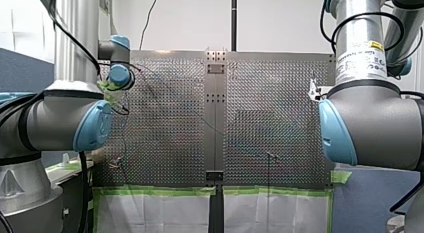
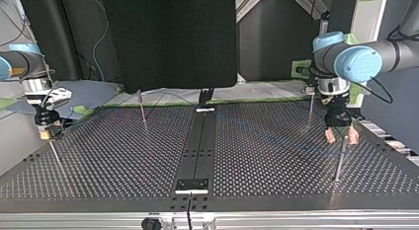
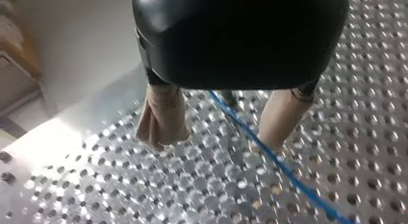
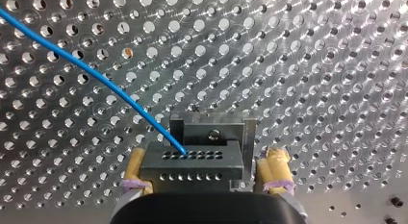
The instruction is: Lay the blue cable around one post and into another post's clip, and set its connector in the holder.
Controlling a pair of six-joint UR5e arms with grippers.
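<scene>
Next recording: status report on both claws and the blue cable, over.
Left claw open, blue cable running between its fingers. Right claw at the connector by the holder, grip unclear. Thin post close to left claw.

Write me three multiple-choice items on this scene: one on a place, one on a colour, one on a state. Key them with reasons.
1. Where does the blue cable end?
A) in the black connector between my right gripper's fingers
B) in a coil on the floor
C) in a white plug
2. The connector's colour?
A) white
B) black
C) red
3. My left gripper is
A) shut on the cable
B) shut empty
C) open
Key: 1 A, the right wrist view shows the cable entering it; 2 B, seen there too; 3 C, its fingers stand apart, the cable running between them.
</scene>
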